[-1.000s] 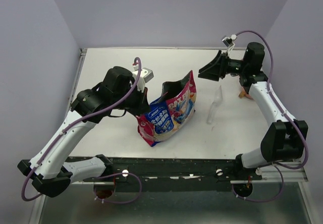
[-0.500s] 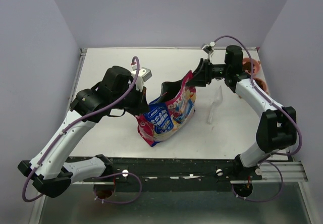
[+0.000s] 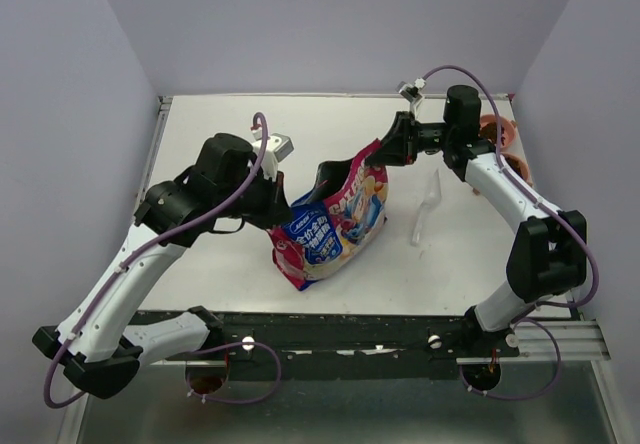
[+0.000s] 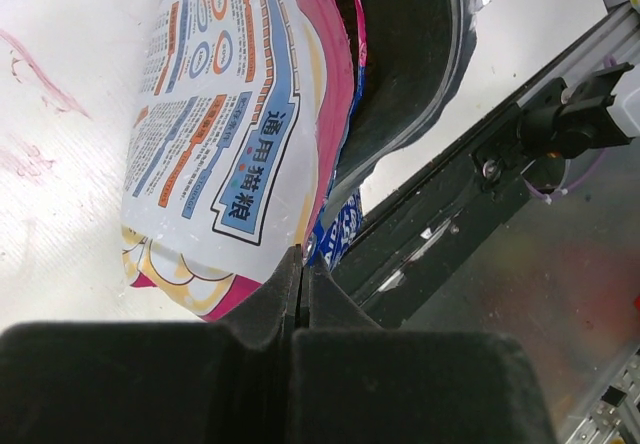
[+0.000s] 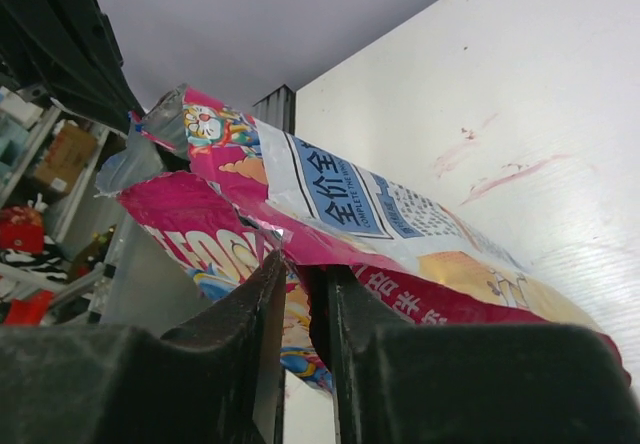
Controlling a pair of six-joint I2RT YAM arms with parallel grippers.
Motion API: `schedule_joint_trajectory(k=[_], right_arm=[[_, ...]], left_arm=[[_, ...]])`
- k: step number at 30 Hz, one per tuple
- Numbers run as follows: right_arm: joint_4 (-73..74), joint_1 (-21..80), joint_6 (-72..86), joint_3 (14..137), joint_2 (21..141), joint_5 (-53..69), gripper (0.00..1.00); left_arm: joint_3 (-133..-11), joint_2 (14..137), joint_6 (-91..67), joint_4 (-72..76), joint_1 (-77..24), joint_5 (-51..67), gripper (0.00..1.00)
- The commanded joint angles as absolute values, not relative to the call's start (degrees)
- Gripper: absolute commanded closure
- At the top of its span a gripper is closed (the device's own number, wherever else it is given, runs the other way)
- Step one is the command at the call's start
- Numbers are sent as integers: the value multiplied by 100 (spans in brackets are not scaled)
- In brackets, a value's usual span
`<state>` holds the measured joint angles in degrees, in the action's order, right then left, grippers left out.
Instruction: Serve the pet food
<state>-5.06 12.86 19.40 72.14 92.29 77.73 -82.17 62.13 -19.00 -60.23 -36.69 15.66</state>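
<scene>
Right claw (image 3: 388, 151) has closed on the bag (image 3: 330, 229).

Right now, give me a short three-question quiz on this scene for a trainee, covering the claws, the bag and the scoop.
1. True or false: the left claw is shut on an edge of the bag.
2. Pick one. The clear scoop lies: A) inside the bag; B) on the table, to the right of the bag; C) in the left claw.
3. Short answer: which claw sits at the bag's raised top edge?

Key: 1 true. 2 B. 3 the right claw, its jaws on either side of that edge.
</scene>
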Motion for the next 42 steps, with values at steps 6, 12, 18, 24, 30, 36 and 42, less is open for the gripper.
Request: schedule_joint_trajectory(k=[6, 12, 18, 24, 30, 36, 42], right_arm=[[-818, 1283, 2223, 7146, 9044, 7445, 100], [-589, 625, 2583, 6672, 8482, 6496, 100], [632, 545, 2276, 6601, 7920, 5802, 100], [2011, 545, 1592, 6890, 7681, 5379, 100], [1934, 554, 1828, 6776, 7611, 5467, 100], [1916, 589, 1863, 6882, 7743, 5537, 100], [1968, 615, 1863, 7031, 7831, 5520, 100]], left_arm=[[-7893, 5801, -1433, -5827, -3323, 1327, 100], [-8006, 5932, -1318, -5502, -2910, 1073, 100], [-8033, 6012, -1564, -5204, -2575, 949, 100], [-7884, 5994, -1407, -5168, -2540, 1467, 98], [-7296, 5696, -1371, -4966, -2540, 1933, 54], [-7251, 5801, -1284, -4799, -2540, 1846, 31], [-7330, 5959, -1257, -4658, -2540, 1890, 32]])
